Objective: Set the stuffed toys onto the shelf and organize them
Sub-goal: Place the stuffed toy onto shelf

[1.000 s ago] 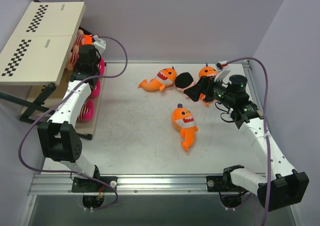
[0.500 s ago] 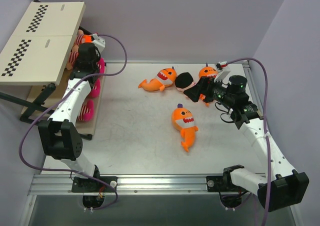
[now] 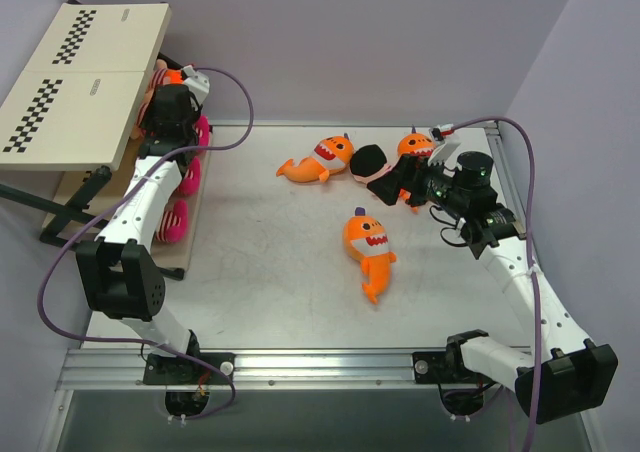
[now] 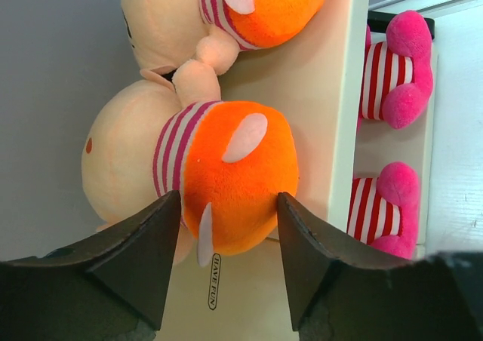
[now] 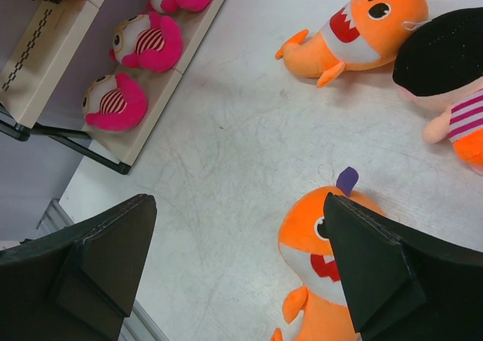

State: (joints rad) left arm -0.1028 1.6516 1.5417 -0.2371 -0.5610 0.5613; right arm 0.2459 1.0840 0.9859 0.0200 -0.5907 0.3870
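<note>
Pale lavender walls enclose a scuffed grey table [image 3: 280,262] with both arm bases bolted at its near edge. Nearest lies an orange shark [image 3: 368,247] alone in the middle. Beyond it, the right gripper [image 5: 241,269] hovers with fingers spread wide and nothing between them, beside a black-headed doll [image 3: 372,163] and a second shark [image 3: 415,148]; a third shark [image 3: 320,159] lies just left of these. At the far left stands the shelf [image 3: 85,82], checkerboard strips on its top boards. On its lowest board lie pink striped dolls [image 5: 121,99]. On a middle board the left gripper [image 4: 223,228] has its fingers parted on either side of an orange plush with a cream head [image 4: 219,175], apparently grazing it, another like it just beyond.
</note>
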